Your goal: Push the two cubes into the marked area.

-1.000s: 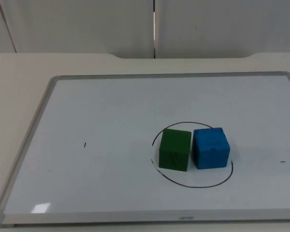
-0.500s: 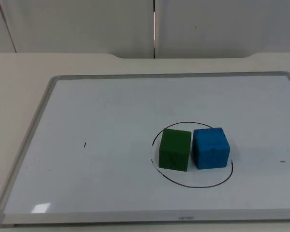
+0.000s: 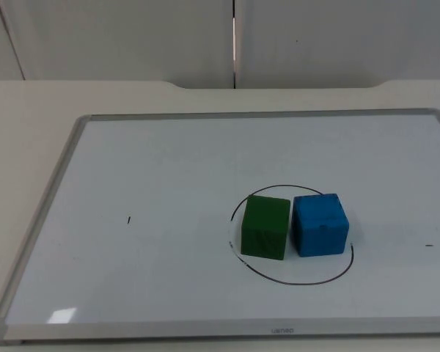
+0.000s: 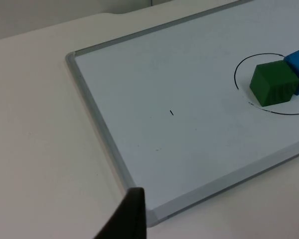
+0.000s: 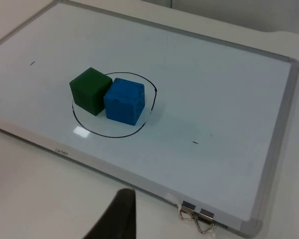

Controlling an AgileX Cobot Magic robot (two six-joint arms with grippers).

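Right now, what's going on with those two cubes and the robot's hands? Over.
Green cube and blue cube side by side inside the drawn circle on the whiteboard. Both hands pulled back off the board, waiting. Nothing in the way.

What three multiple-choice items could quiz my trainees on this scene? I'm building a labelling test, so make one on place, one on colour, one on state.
1. Where do the two cubes sit?
A. Inside the drawn circle on the whiteboard
B. On the bare table beside the board
C. At opposite corners of the board

2. What colours are the cubes?
A. Red and yellow
B. Green and blue
C. Both green

3. How do the cubes stand to each other?
A. Stacked
B. Side by side
C. Far apart

Answers:
1. A: the green cube and the blue cube stand within the black circle drawn on the whiteboard, though the blue one reaches the line.
2. B: one is green, the other blue, in the top view and both wrist views.
3. B: they stand next to each other on the board, with at most a thin gap.
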